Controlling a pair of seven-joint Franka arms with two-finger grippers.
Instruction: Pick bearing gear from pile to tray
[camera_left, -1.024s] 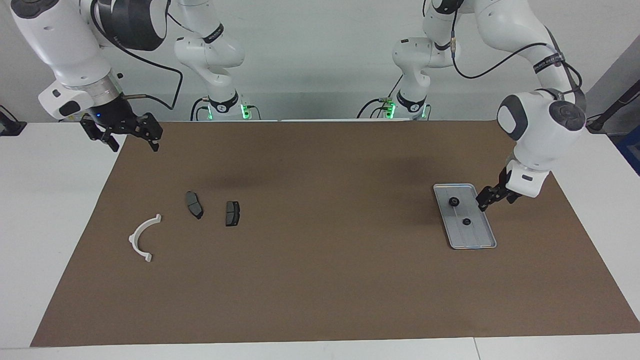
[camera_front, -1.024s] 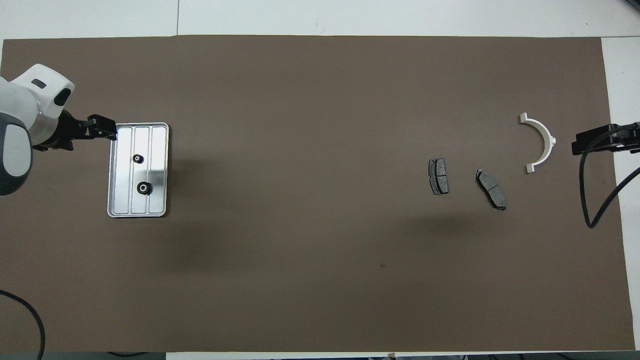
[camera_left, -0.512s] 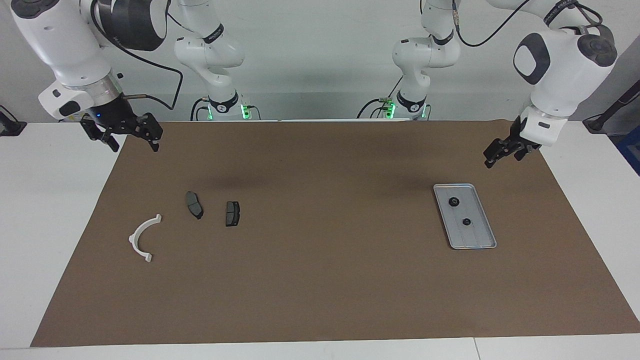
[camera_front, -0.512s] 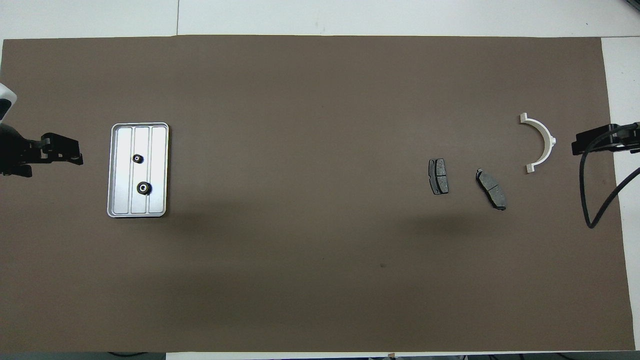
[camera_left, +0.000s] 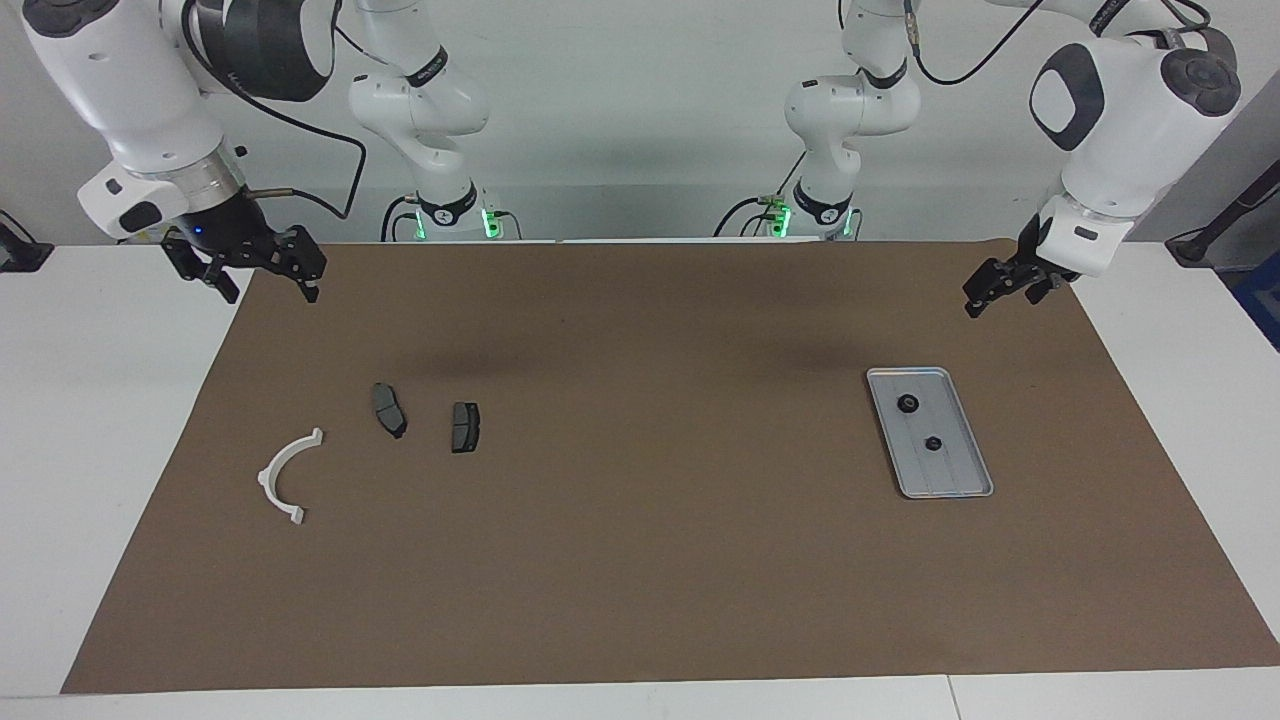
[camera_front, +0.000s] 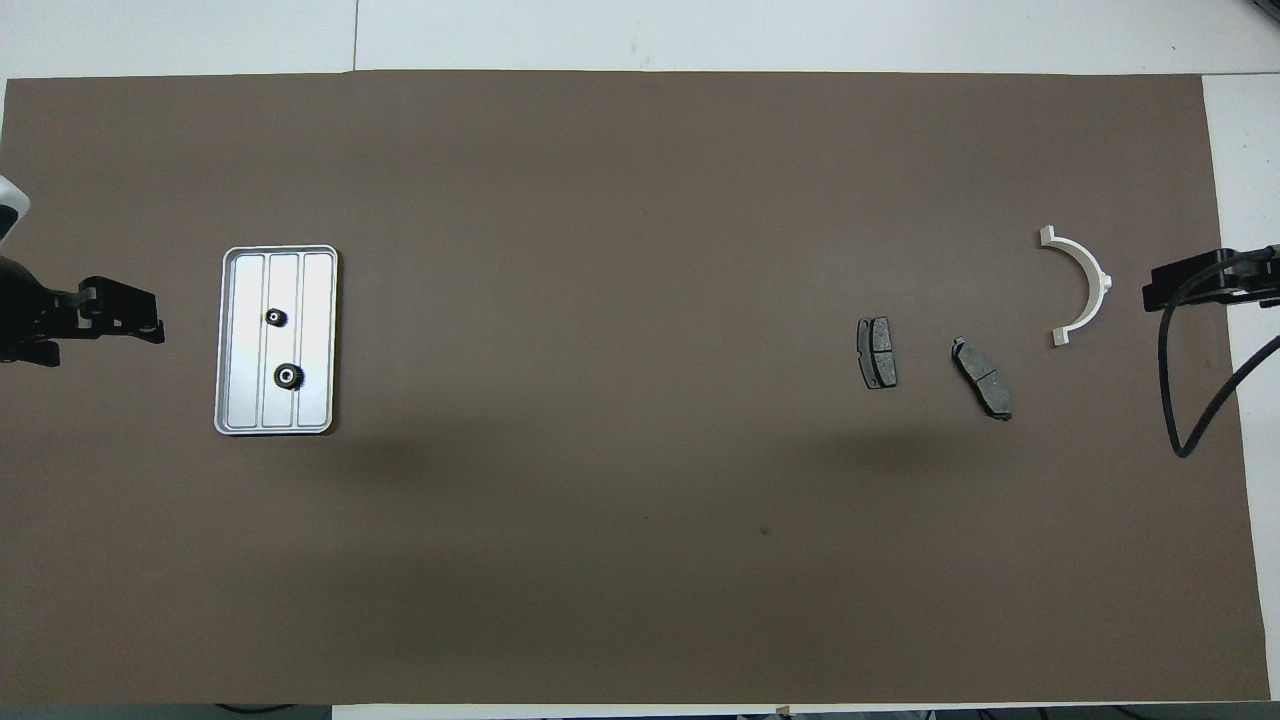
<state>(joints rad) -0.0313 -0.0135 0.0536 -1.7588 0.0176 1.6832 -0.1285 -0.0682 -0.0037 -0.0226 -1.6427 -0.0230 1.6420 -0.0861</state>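
Showing mostly in facing view, both arms' white bodies (camera_left: 1120, 110)

A: L arm? B: Wrist raised over the mat's edge at its own end; left gripper (camera_left: 985, 292) angled down, fingers apart, holding nothing.
A: R arm? B: Waits — wrist bent over the mat corner at its end; right gripper (camera_left: 262, 272) up in the air, fingers spread wide, nothing between them.
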